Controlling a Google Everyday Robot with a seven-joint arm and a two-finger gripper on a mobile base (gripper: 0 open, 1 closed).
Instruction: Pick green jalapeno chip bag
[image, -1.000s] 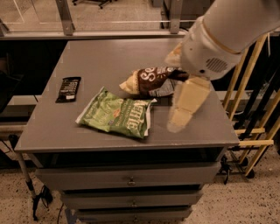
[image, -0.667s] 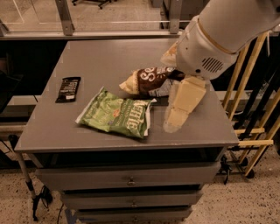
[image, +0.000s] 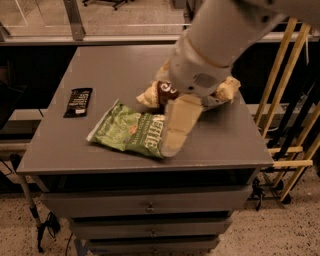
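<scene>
The pincer (image: 171, 145) hangs low over the tabletop (image: 120, 65), its pale tip at the right-hand end of the green jalapeno chip bag (image: 127, 131) and overlapping that edge as seen from the camera. It is spread wide open; whether it already touches the bag cannot be told. The bag lies flat near the front edge of the tabletop, not lifted.

I judge this to be the reach-and-grasp step, with the pick itself not yet done. The next move probably calls for taking hold of the bag's right end and pinching it firmly before lifting, since a glossy flat bag may slide.

Just behind the pincer, partly under the arm, lies a brown snack bag (image: 162, 92), close to the green one, so the grasp should stay clear of it. A black bar (image: 78, 101) rests well apart on the left.

The only containers are the drawers (image: 147, 205) beneath the tabletop; they are closed and their contents are hidden.
</scene>
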